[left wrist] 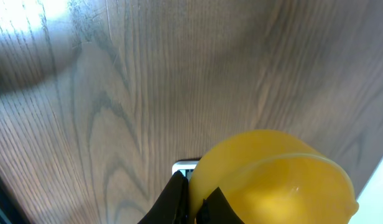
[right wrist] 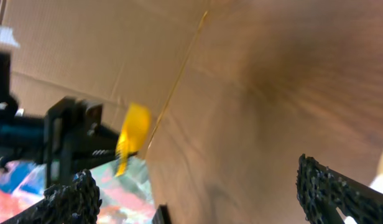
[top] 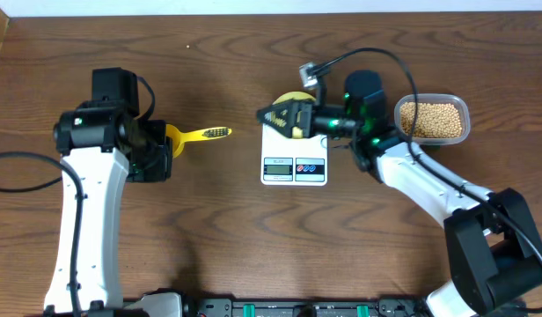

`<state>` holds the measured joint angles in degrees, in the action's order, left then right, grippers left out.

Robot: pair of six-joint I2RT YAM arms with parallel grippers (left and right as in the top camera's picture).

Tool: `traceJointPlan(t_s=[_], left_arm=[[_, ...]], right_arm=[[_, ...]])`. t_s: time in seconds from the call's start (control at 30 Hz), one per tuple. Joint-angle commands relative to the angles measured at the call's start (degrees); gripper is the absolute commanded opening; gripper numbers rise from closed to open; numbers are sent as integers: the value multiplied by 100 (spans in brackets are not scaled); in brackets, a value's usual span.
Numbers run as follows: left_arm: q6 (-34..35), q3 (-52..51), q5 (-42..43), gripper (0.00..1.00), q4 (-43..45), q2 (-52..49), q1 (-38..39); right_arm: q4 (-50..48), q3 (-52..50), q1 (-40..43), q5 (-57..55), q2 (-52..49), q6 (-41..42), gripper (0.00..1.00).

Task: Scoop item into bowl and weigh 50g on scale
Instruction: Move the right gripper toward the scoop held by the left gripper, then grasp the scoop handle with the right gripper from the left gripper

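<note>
Brown wood-grain table [top: 253, 229], two arms at work. At left, left gripper [left wrist: 193, 198] clenched on yellow scoop [left wrist: 272, 180], handle pointing toward table centre. At centre, right gripper [top: 282, 119] spread wide, grasping nothing, poised above pale yellow bowl [top: 291, 96]. Bowl set on white scale [top: 294, 163], largely hidden by those fingers; contents not discernible. Right of scale, beans [top: 432, 119] heaped in clear tub [top: 465, 113].
</note>
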<state>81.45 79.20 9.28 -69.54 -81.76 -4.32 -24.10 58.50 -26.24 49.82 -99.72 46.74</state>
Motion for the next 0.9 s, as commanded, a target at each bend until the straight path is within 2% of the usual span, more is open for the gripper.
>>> traceJointPlan(t_s=[0.0, 0.43, 0.7, 0.87], left_arm=[[96, 15, -68, 8, 44, -229, 87], [98, 15, -341, 7, 1272, -387, 1165], [101, 15, -398, 7, 1484, -387, 1434], [354, 15, -398, 8, 1493, -387, 1434]], right_arm=[[-57, 72, -201, 70, -4, 168, 99], [-116, 72, -302, 157, -4, 964, 99], [-780, 72, -302, 417, -4, 1543, 98], [-820, 72, -302, 411, -4, 1895, 97]])
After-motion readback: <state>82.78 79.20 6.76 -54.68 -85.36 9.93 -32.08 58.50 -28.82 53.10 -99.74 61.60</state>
